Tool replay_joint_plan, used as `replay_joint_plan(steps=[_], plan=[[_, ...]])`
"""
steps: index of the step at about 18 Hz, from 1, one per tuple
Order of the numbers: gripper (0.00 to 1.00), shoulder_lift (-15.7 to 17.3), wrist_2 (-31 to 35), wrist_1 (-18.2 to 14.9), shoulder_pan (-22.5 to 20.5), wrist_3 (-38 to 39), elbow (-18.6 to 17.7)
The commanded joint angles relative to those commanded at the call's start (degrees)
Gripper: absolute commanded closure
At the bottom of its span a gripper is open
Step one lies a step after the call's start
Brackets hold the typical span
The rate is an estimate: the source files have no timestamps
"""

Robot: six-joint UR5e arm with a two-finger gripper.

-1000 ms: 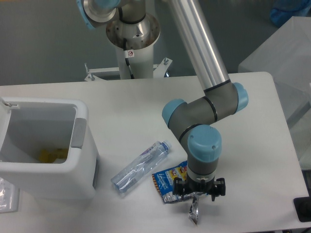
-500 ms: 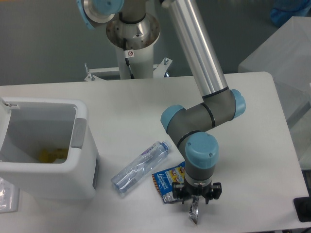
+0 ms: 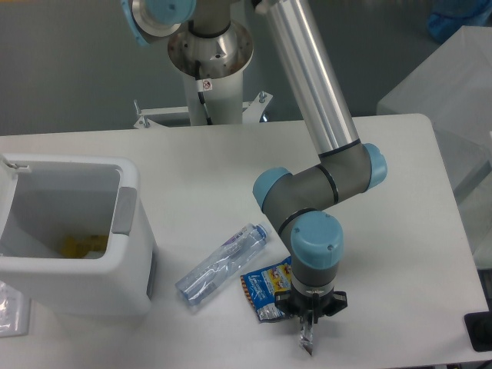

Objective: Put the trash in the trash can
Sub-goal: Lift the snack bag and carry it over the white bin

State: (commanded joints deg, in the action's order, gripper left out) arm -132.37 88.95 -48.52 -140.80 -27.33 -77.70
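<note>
Honestly not much to read here. The snack bag (image 3: 265, 288) on the tabletop (image 3: 400, 231) has yellow and white printing on its blue front, but it's too small and crumpled to make out any word. The water bottle (image 3: 221, 266) has a bluish label, also unreadable. There's a small round red-and-white sticker (image 3: 206, 84) on the white robot pedestal (image 3: 209, 96), looks like a prohibition sign, details too tiny.

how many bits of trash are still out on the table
2: a plastic bottle lying beside the bin, and a snack bag under the gripper.
</note>
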Motion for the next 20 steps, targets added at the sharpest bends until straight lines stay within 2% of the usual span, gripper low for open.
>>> replay_joint_plan(steps=[3, 8, 14, 17, 20], plan=[[0.97, 2.45, -0.62, -0.09, -0.09, 0.0, -0.35], [1.0, 7.28, -3.86, -0.26, -1.05, 0.52, 0.35], [1.0, 16.77, -19.58, -0.35, -5.1, 12.81, 0.97], [1.0, 21.61, -21.62, -0.18, -5.1, 19.76, 1.32], [1.0, 25.3, -25.48, -0.18, -4.75, 23.1, 1.58]])
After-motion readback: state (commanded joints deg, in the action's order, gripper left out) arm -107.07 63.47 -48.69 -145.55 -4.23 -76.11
